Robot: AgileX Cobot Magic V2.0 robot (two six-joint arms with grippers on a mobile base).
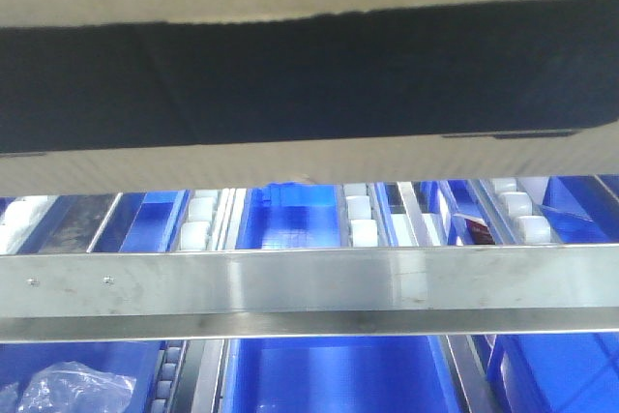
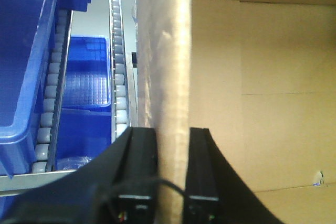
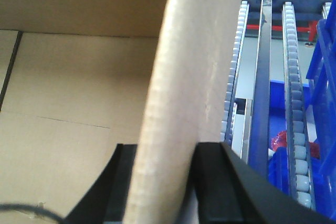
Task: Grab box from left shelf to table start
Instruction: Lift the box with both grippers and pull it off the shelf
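The brown cardboard box (image 1: 309, 157) with its wide black panel fills the top of the front view, held above the left shelf's steel front rail (image 1: 309, 282). My left gripper (image 2: 173, 145) is shut on the box's left wall (image 2: 168, 66), one finger outside, one inside. My right gripper (image 3: 165, 161) is shut on the box's right wall (image 3: 194, 66) the same way. The box's empty inside (image 2: 262, 93) shows in both wrist views. The table is out of view.
Roller tracks (image 1: 360, 220) and blue bins (image 1: 329, 374) lie behind and below the rail. A blue bin (image 2: 21, 66) stands left of the box; more rollers (image 3: 294, 103) and a blue bin (image 3: 325, 66) are to its right. A plastic bag (image 1: 68, 389) lies at lower left.
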